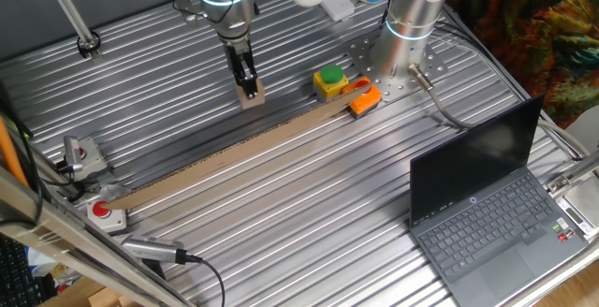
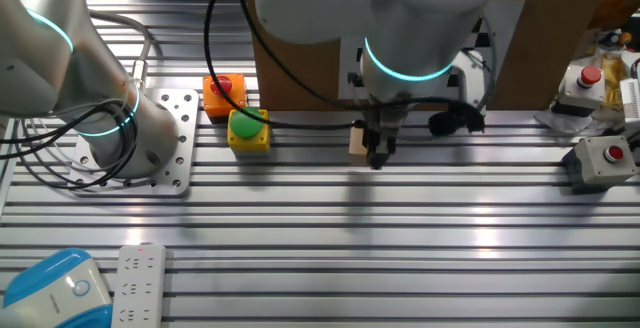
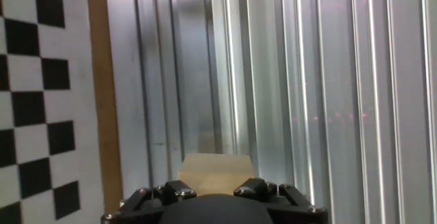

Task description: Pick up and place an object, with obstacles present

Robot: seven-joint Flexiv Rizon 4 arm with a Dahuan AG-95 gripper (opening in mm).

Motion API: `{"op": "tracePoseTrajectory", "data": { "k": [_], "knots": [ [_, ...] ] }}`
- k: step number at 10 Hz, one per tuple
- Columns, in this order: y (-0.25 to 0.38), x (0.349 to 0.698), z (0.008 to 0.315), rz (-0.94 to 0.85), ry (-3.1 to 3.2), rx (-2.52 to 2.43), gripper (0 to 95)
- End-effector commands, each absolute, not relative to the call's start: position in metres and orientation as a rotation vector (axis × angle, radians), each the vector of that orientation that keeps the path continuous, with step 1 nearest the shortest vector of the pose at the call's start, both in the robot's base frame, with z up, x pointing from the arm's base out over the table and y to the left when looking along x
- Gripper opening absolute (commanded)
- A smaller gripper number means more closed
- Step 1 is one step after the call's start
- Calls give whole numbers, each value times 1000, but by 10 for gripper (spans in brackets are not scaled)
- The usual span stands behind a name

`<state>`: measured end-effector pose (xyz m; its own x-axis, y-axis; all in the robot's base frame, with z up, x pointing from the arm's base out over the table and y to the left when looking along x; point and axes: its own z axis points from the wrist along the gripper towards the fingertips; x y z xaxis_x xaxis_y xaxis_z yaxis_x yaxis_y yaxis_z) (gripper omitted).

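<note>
Sitting between the gripper (image 1: 248,87) fingers: the block (image 1: 252,96).

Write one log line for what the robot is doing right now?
hand: shut on block | block: lifted clear of the table | strip: flat, apart from block | yellow button box: untouched

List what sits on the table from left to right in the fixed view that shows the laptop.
Grey switch box → red button → long cardboard strip → gripper holding the small tan block → yellow box with green button → orange piece → laptop.
</note>
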<state>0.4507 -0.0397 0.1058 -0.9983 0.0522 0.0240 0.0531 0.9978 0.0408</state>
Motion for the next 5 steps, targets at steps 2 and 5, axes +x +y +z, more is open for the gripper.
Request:
{"op": "tracePoseTrajectory", "data": {
  "k": [2,5],
  "knots": [
    [-32,450,119,-69,-3112,-94,0],
    [-26,452,131,-67,-3108,-94,0]
  ]
}}
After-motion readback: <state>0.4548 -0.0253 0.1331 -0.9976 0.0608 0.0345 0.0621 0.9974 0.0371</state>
